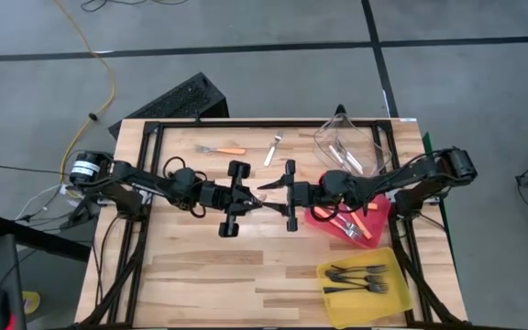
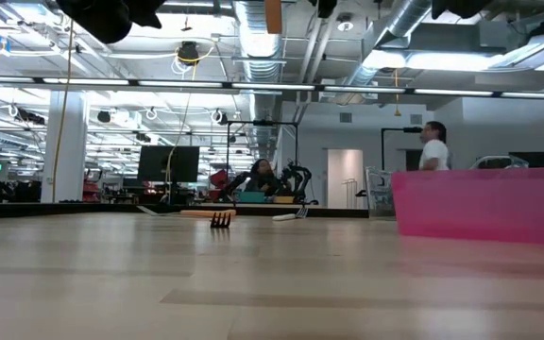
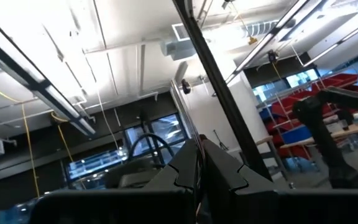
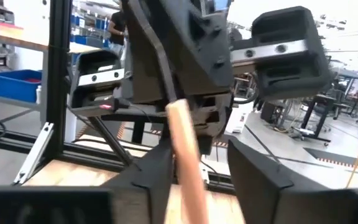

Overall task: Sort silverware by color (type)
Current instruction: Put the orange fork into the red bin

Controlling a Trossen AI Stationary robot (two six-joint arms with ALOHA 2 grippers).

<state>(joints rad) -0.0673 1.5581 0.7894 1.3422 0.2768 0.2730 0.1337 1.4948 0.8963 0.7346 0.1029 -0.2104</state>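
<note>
Midair, orange-handled fork (image 4: 185, 168) stands between the right fingers (image 4: 253, 171).

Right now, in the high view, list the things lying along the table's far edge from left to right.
Orange-handled fork → pale silver fork → clear bin.

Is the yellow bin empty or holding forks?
Holding forks: several black forks lie inside the yellow bin in the high view.
</note>
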